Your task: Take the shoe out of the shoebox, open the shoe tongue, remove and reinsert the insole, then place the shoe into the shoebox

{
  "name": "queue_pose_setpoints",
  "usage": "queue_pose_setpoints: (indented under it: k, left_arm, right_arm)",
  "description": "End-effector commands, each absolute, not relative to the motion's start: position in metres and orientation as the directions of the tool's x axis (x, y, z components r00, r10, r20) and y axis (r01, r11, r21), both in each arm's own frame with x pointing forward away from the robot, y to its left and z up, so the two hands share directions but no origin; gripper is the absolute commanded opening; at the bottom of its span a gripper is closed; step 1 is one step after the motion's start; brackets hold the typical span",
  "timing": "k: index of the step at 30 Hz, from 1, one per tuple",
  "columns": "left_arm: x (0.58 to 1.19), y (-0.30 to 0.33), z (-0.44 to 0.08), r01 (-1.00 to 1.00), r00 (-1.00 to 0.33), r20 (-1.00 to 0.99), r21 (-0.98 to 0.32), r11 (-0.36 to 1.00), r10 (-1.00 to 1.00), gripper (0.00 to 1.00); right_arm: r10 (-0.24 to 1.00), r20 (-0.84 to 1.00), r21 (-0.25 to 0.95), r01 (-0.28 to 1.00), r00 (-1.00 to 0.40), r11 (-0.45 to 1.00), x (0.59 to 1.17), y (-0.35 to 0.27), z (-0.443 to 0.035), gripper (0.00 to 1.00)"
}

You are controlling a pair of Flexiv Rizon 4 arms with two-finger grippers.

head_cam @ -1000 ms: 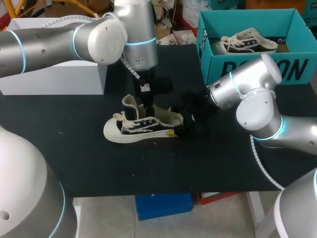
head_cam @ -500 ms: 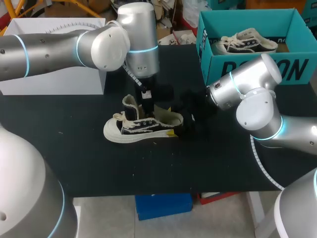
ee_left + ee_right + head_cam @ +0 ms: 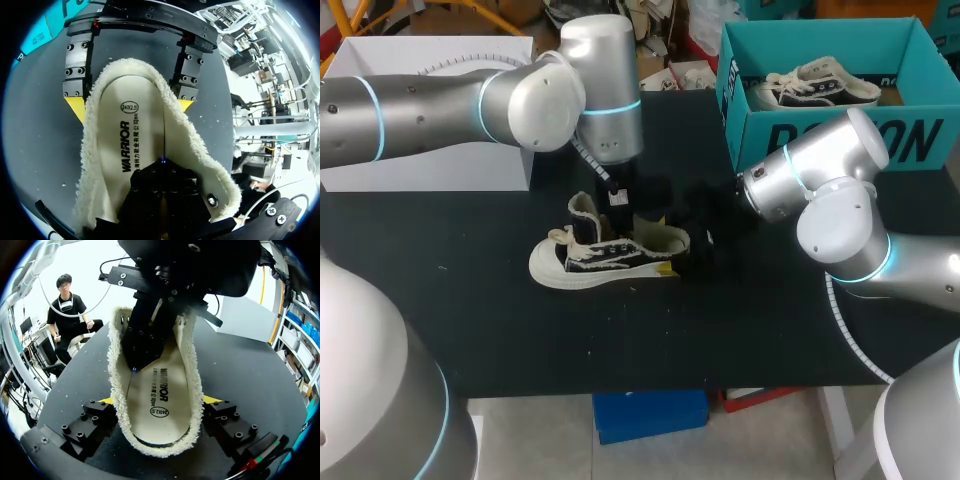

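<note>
A black-and-cream shoe (image 3: 605, 255) lies on the black table, toe to the left, tongue folded up. My right gripper (image 3: 667, 252) is at its heel, a yellow-tipped finger pressed on each side of the fleece collar (image 3: 192, 370). The left wrist view shows this same right gripper (image 3: 131, 106) clamping the heel. My left gripper (image 3: 619, 212) comes down from above into the shoe's mouth. Its fingers are shut, and their tip (image 3: 162, 162) rests on the white insole (image 3: 125, 145), which lies flat inside the shoe (image 3: 160, 395). Whether it pinches the insole is hidden.
The teal shoebox (image 3: 840, 140) stands at the back right with a second shoe (image 3: 820, 85) inside. A white box (image 3: 430, 150) sits at the back left. The table's front half is bare black surface.
My left arm has shifted slightly right and lower, bringing its gripper deeper over the shoe's opening. The shoe and my right arm have not moved.
</note>
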State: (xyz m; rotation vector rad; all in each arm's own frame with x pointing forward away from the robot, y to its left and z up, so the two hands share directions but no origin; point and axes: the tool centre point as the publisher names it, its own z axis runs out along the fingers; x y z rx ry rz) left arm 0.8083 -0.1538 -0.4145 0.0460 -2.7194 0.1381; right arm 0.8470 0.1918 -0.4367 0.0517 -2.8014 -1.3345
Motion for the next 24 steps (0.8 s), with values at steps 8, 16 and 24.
queue_pose_setpoints:
  k: [8,16,24]
  left_arm:
    - [0.806,-0.156,-0.426,-0.046,-0.925,0.38,-0.091,0.995,-0.008,0.33]
    - [0.809,-0.149,-0.429,-0.034,-0.949,0.314,-0.06,0.998,-0.013,0.38]
    - [0.818,-0.138,-0.438,-0.026,-0.985,0.168,0.026,0.999,-0.03,0.3]
  right_arm:
    - [-0.045,0.022,0.776,-0.011,-0.999,0.631,0.847,0.195,-0.446,0.0]
    - [-0.045,0.022,0.776,-0.011,-0.999,0.631,0.847,0.195,-0.446,0.0]
    - [-0.045,0.022,0.776,-0.011,-0.999,0.631,0.847,0.195,-0.446,0.0]
